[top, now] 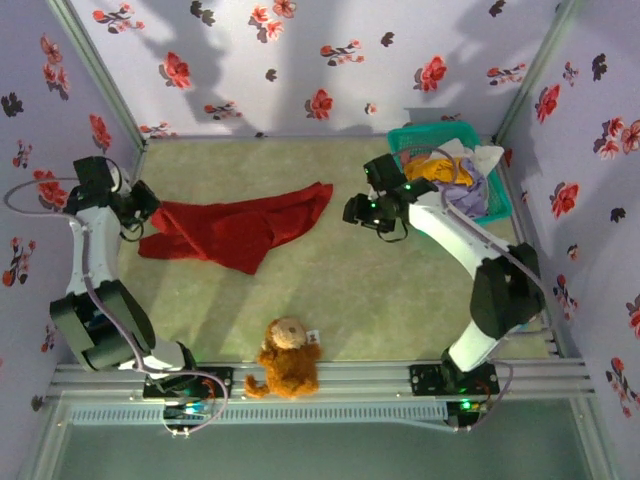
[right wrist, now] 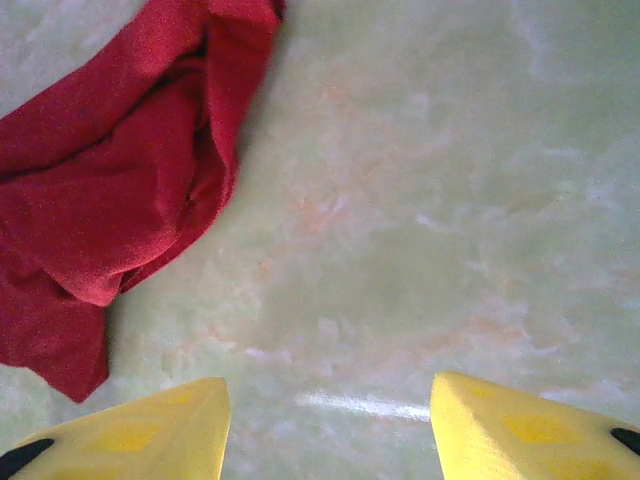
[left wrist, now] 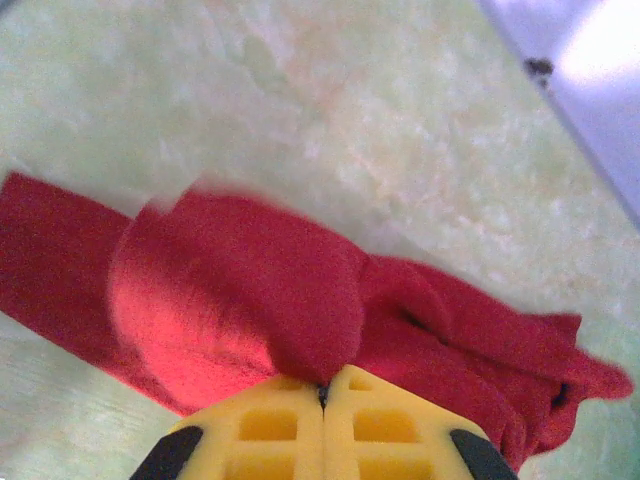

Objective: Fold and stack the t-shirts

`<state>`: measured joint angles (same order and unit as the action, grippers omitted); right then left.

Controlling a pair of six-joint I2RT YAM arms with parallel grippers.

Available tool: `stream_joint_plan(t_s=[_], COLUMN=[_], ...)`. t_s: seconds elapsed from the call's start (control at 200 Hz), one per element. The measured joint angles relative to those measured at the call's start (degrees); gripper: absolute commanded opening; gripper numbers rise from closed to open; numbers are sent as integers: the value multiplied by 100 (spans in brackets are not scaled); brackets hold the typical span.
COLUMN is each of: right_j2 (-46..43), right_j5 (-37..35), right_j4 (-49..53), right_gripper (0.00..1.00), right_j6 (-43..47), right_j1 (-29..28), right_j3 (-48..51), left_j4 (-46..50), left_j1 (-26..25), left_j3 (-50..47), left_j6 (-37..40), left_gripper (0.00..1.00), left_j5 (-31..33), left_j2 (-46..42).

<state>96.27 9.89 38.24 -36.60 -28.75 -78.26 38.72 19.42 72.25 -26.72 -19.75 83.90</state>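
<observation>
A deep-red t-shirt (top: 240, 230) lies crumpled on the pale green table, left of centre. My left gripper (top: 150, 205) is at its left end. In the left wrist view its yellow jaws (left wrist: 323, 390) are pressed together on a fold of the red t-shirt (left wrist: 250, 290). My right gripper (top: 352, 212) hovers just right of the shirt's far tip. Its fingers stand apart over bare table (right wrist: 328, 400), with the red t-shirt (right wrist: 110, 190) to the upper left. More t-shirts, mustard-orange (top: 440, 168), lavender (top: 465, 188) and white (top: 488, 158), sit piled in the basket.
A teal mesh basket (top: 420, 135) stands in the back right corner, behind the right arm. A brown teddy toy (top: 287, 355) sits at the near edge, between the arm bases. Flowered walls close in the table on three sides.
</observation>
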Motion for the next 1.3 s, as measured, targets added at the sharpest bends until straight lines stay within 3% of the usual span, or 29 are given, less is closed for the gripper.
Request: stream_joint_plan(t_s=[0.17,0.54,0.76,1.03,1.075,1.165,1.205,1.3], right_j2=[1182,4026,4413,5069,5219,5431,5464,5517], right_j5=[59,83,433,1467,1620,1871,1910,1930], right_j4=[24,756,776,127,4,-190,-208,-111], right_gripper=[56,56,56,55,48,13,2,0], right_j6=[192,861,603,9,-109,-306,-345,-345], right_j1=[0,269,490,463,459,448,448,450], right_j3=[-970,-5226,-5296,-5449,-5493,-5530,-5571,-5823], left_j4=[55,11,7,-13,-15,-20,-9,24], left_j1=[33,37,37,37,37,37,37,37], left_j3=[-44,-407,-404,-299,-264,-208,-175,15], left_j6=[28,28,31,24,24,24,24,24], left_gripper=[0,0,0,0,0,0,0,0], left_j5=[-195,-645,-719,-802,-817,-839,-844,-887], left_j2=[118,116,149,363,365,365,372,452])
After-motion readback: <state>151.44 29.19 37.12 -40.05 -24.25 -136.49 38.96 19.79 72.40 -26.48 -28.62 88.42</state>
